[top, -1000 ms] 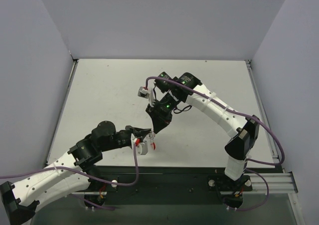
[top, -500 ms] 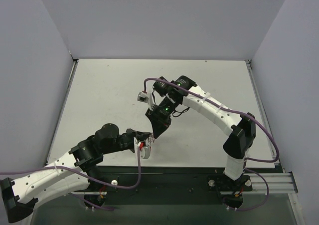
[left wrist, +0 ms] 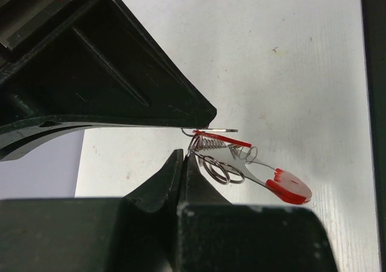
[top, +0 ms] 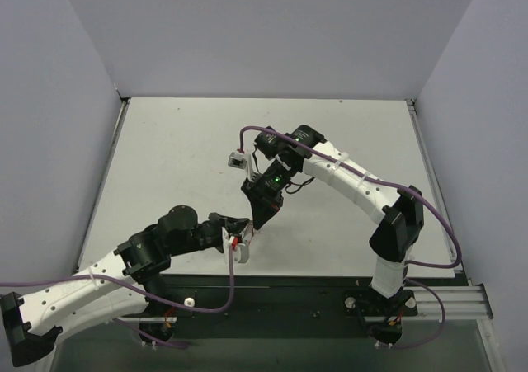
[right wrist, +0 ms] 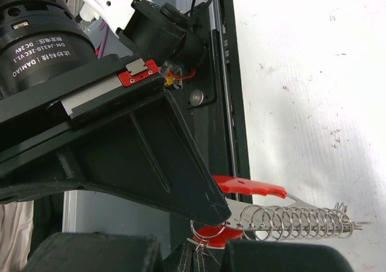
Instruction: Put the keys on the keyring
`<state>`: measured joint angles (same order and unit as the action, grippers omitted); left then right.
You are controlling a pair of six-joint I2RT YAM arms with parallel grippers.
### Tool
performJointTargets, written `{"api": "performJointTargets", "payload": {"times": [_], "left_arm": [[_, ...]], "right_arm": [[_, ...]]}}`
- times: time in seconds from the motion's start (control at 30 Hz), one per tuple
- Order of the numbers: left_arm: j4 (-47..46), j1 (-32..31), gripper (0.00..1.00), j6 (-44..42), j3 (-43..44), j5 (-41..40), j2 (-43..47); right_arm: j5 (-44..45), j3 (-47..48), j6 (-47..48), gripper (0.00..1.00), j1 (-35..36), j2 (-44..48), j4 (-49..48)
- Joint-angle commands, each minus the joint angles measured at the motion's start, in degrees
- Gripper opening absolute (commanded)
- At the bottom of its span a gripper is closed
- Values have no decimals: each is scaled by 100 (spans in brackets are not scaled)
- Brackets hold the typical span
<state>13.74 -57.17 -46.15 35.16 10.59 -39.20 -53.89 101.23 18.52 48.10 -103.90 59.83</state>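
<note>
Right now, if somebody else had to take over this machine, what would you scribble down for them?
Left hand: shut on one end of the keyring, near the front edge of the table.
Right hand: appears shut on the same keyring, tip to tip with the left hand.
Keys: the red-tagged key hangs off the keyring, seemingly already attached.
Done: the keyring is held between both hands.
Left: other keys are too small to tell apart here; confirm all are on before letting go.

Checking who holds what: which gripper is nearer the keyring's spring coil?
Left. The left gripper has its jaws shut at the spring coil end; the right gripper sits close beside, pinching a thin silver ring.
</note>
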Motion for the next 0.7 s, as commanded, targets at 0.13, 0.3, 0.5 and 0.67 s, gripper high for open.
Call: {"api": "performJointTargets", "payload": {"times": [0.13, 0.3, 0.5, 0.67], "left_arm": [[-538, -119, 0, -149, 158, -663, -167], [-548, -181, 0, -122, 202, -935, -237], [-644, -269, 0, -8, 281, -1261, -281], [-732, -295, 0, 36, 299, -1358, -272]], "right_arm": [[-1185, 344, -138, 0, 209, 133, -24], [-1221, 459, -253, 0, 209, 150, -51], [-1229, 380, -420, 0, 244, 247, -217], [-1203, 336, -525, 0, 235, 282, -376]]}}
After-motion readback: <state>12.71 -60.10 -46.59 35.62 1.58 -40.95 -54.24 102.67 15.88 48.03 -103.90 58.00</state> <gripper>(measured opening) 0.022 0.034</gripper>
